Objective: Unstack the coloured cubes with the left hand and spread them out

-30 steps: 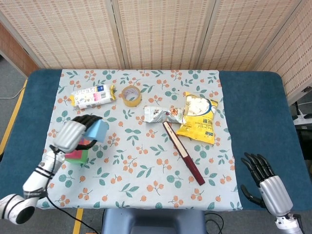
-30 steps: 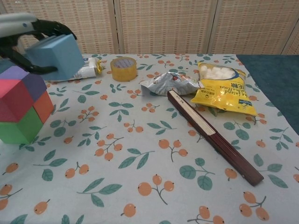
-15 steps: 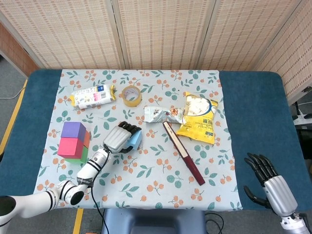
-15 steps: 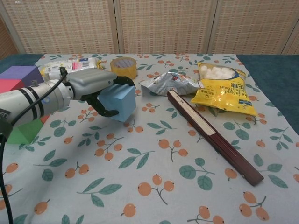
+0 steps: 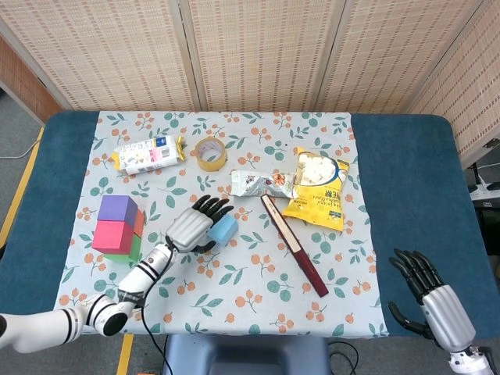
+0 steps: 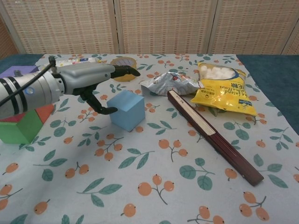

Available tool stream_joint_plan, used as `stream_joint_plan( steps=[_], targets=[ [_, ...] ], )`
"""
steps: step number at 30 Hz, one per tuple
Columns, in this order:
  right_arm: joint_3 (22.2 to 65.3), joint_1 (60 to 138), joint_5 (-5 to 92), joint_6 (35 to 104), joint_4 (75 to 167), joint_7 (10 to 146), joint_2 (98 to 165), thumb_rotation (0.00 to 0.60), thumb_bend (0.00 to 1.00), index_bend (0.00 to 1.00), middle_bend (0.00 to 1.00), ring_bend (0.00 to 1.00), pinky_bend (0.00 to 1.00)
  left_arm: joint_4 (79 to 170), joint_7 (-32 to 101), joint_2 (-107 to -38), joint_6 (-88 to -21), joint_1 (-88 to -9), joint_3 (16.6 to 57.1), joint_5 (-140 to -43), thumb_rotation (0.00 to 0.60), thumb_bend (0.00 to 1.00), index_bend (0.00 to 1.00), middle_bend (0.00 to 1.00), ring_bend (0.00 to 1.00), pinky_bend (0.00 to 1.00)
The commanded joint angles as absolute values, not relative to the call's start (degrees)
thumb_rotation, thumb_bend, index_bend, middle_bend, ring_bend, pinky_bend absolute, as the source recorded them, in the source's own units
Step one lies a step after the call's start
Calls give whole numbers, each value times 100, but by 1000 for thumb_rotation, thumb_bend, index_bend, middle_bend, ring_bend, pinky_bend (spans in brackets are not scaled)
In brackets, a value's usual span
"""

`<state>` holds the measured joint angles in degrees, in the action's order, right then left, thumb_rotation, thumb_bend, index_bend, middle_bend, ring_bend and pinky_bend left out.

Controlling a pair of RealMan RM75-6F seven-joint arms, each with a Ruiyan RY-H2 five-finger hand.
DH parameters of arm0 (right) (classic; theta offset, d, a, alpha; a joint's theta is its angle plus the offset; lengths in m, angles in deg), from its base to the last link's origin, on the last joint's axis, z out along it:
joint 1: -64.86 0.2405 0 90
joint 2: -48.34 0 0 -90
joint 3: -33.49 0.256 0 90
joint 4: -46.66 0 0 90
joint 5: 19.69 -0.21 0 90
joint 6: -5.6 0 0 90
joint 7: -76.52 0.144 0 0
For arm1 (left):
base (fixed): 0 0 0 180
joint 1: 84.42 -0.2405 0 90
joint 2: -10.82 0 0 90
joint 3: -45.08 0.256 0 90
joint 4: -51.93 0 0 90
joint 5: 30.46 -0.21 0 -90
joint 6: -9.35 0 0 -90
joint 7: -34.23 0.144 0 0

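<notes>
Writing shows on the white and pink packet (image 5: 147,154) at the far left of the cloth and on the yellow snack bag (image 5: 319,190), but it is too small to read.

The light blue cube (image 5: 223,229) sits flat on the flowery tablecloth (image 5: 234,305), near the middle. The left hand (image 5: 190,226) is right beside it with its fingers spread out. From the chest view the fingers (image 6: 122,71) reach over the top of the cube and the thumb curls down at its left side. The hand looks like it holds nothing, though I cannot tell if the thumb just touches the cube.

Half a second ago the hand was wrapped around this cube. Now the fingers have let go and opened up. A second ago the cube was up in the air by the stack.

The stack of cubes (image 5: 117,227) stands well to the left, with purple and pink on top, and orange and green at the bottom.

The right hand (image 5: 428,289) hangs off the near right side of the table, fingers apart, holding nothing. It has hardly moved.

A roll of yellow tape (image 5: 210,153), a silver wrapper (image 5: 262,183) and a dark red folded fan (image 5: 294,244) lie where they were.
</notes>
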<state>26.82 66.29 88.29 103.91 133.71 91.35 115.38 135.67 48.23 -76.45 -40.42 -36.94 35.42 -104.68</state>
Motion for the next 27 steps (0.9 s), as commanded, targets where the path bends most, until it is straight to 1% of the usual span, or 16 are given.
stream_joint_plan(
  steps=[1, 3, 5, 7, 8, 9, 10, 11, 12, 14, 17, 19, 22, 27],
  targets=[
    [2644, 6633, 8889, 10380, 13372, 9125, 11522, 600, 298, 0, 0, 0, 0, 14280, 5057, -7048, -4548, -3969, 3546, -10518, 600, 329, 0, 0, 0, 21],
    [2645, 6624, 8924, 10428, 13372, 9107, 11502, 600, 298, 0, 0, 0, 0, 14729, 5129, -6625, -5087, -4270, 3621, -10780, 600, 324, 0, 0, 0, 18],
    [2653, 6619, 8928, 10451, 13371, 9100, 11495, 600, 298, 0, 0, 0, 0, 14926, 5155, -6406, -5309, -4422, 3686, -10904, 600, 324, 0, 3, 4, 20],
    [2657, 6616, 8931, 10466, 13370, 9094, 11489, 600, 298, 0, 0, 0, 0, 15088, 5169, -6220, -5462, -4543, 3746, -10992, 600, 329, 0, 42, 26, 25],
    [2661, 6613, 8932, 10477, 13370, 9091, 11485, 600, 298, 0, 0, 0, 0, 15196, 5185, -6078, -5593, -4644, 3790, -11050, 600, 344, 0, 122, 66, 31],
    [2666, 6611, 8938, 10495, 13377, 9090, 11479, 600, 298, 0, 0, 0, 0, 15351, 5209, -5863, -5793, -4804, 3863, -11141, 600, 364, 7, 244, 131, 40],
    [2661, 6606, 8952, 10514, 13385, 9105, 11470, 600, 298, 0, 0, 0, 0, 15503, 5286, -5545, -6132, -5082, 3982, -11238, 600, 384, 26, 345, 180, 49],
    [2649, 6597, 9004, 10569, 13401, 9124, 11449, 600, 298, 0, 0, 0, 0, 15682, 5239, -5075, -6769, -5694, 4276, -11291, 600, 400, 64, 415, 218, 58],
    [2639, 6591, 9030, 10594, 13411, 9142, 11440, 600, 298, 0, 0, 0, 0, 15751, 5092, -4907, -6931, -5905, 4423, -11366, 600, 410, 118, 435, 233, 70],
    [2618, 6579, 9099, 10632, 13410, 9112, 11434, 600, 298, 0, 0, 0, 0, 15707, 4785, -4669, -6982, -6196, 4649, -11305, 600, 413, 163, 417, 233, 90],
    [2578, 6577, 9188, 10617, 13399, 9034, 11447, 600, 298, 0, 0, 0, 0, 15605, 4584, -4416, -6729, -6416, 4867, -10989, 600, 405, 158, 349, 219, 127],
    [2563, 6582, 9192, 10576, 13404, 9000, 11452, 600, 298, 0, 0, 0, 0, 15493, 4383, -4347, -6648, -6523, 4892, -10822, 600, 403, 170, 316, 218, 140],
    [2551, 6589, 9193, 10535, 13418, 8972, 11453, 600, 298, 0, 0, 0, 0, 15260, 4262, -4378, -6561, -6614, 4866, -10615, 600, 402, 175, 298, 207, 146],
    [2547, 6581, 9196, 10550, 13433, 8972, 11458, 600, 298, 0, 0, 0, 0, 14829, 4319, -4628, -5960, -6549, 4813, -10126, 600, 402, 183, 254, 154, 142]
  ],
)
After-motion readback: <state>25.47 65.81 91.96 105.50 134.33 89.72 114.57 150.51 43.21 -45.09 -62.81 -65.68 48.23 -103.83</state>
